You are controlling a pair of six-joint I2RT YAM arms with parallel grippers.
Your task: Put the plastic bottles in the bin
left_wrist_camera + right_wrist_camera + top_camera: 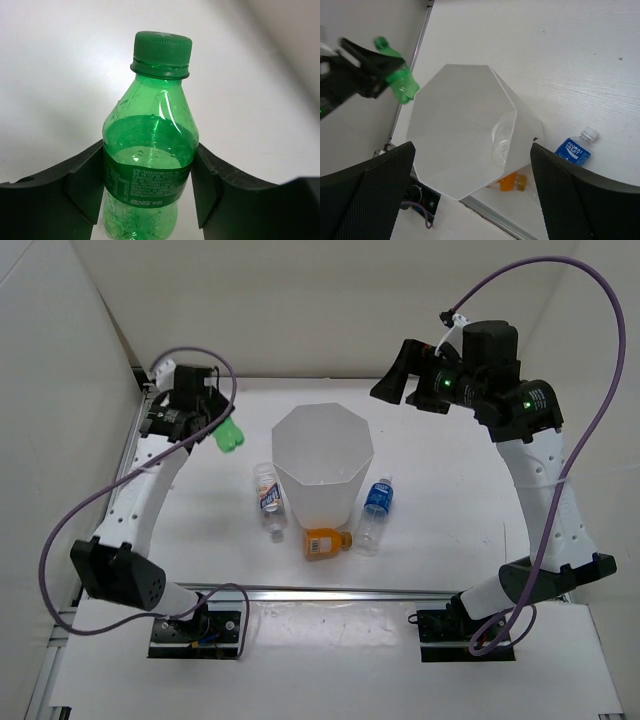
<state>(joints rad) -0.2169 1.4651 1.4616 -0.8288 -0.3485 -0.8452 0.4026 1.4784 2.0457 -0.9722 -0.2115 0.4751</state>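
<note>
- A matte white table with a faint wood grain, closed in by plain white walls; a ridged aluminium rail runs along its near edge.
- The bin stands upright mid-table: milky, translucent plastic, eight-sided at the rim and narrowing toward the base.
- The left gripper is clamped on the green bottle, its matte black fingers pressing both sides of the label band. The bottle is glossy, see-through green with a ribbed screw cap, and is held in the air left of the bin's rim.
- The right gripper hangs in the air to the right of the bin, its textured black jaws spread wide with nothing between them.
- A plain clear bottle shows faintly against the bin's inner wall.
- On the table, touching or just beside the bin's base, are the squat orange bottle at the near side, the clear blue-label bottle to the right and the clear white-label bottle to the left. All three lie on their sides.
</note>
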